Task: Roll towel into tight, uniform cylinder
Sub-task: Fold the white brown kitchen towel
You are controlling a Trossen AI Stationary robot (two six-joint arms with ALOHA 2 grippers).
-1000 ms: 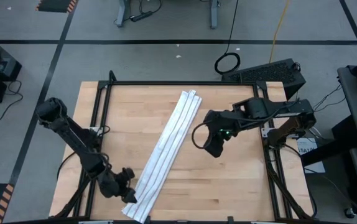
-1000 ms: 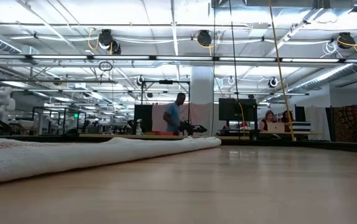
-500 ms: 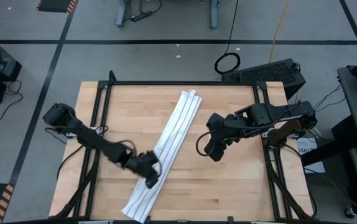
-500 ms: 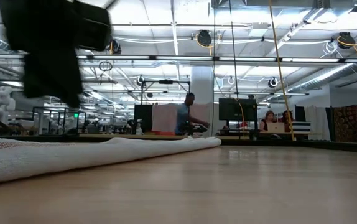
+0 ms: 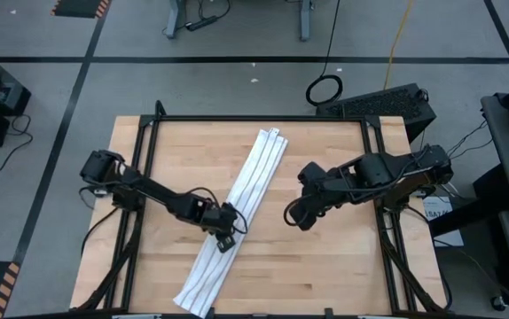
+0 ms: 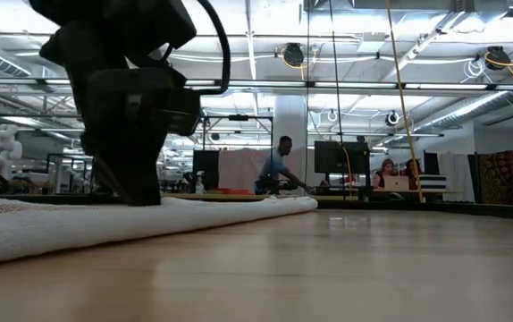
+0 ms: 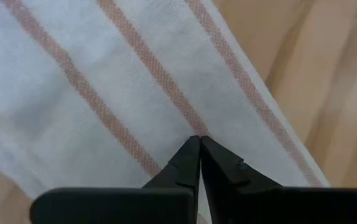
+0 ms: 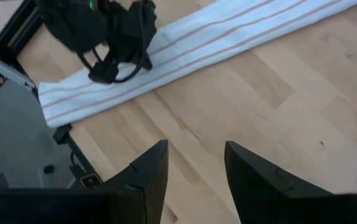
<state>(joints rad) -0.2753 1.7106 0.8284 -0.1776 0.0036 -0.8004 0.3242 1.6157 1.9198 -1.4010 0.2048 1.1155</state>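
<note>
From above, the towel [image 5: 235, 217] lies folded into a long narrow strip, running diagonally across the wooden table [image 5: 325, 266] from the far edge down to the near edge. The left gripper [image 5: 224, 240] is down on the strip, on its lower half. The right gripper [image 5: 295, 215] hangs over bare wood just beside the towel's right side, clear of it.

Down at table level, the towel [image 6: 105, 224] stretches away as a low white ridge, and the left gripper [image 6: 140, 192] stands tall on top of it, tips meeting the cloth. Far behind the table, a person [image 6: 274, 170] leans over a bench.

On the left wrist camera, the two dark fingers [image 7: 188, 165] are pressed tight together, tips right on the striped cloth [image 7: 104, 93]; whether any fabric is pinched between them I can't tell.

On the right wrist camera, the fingers [image 8: 150, 171] stand apart with nothing between them, bare table [image 8: 278, 112] beneath, and the towel [image 8: 216, 34] with the left gripper [image 8: 107, 73] on it lies beyond.
</note>
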